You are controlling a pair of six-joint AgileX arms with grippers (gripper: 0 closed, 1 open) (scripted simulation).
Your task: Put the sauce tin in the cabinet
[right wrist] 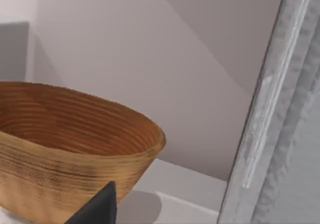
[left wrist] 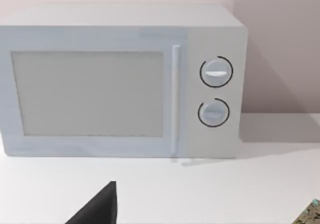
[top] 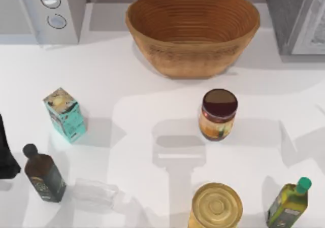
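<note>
White bench (top: 152,101) runs under everything, with a pale wall behind it. At its middle the sauce tin (top: 218,114) stands upright, maroon top up, orange-yellow label round its side, touching nothing. Behind it sits a wide wooden bowl (top: 193,30); nearer the front edge stands a can with a gold ringed top (top: 216,205).

The left pincer (left wrist: 97,209) shows as a dark finger tip in the left wrist view, aimed at a white microwave (left wrist: 120,82) with two round knobs; the sauce tin is well away to its right. Whether this pincer is open or closed cannot be told.

The right pincer (right wrist: 97,209) likewise shows as one dark tip, with the wooden bowl just ahead of it and the grey cabinet (right wrist: 280,134) close beside; its opening cannot be told either.

A teal carton (top: 64,115), a dark bottle (top: 44,174), a clear bottle lying down (top: 96,192) and a green-capped oil bottle (top: 289,202) stand apart from the tin.
</note>
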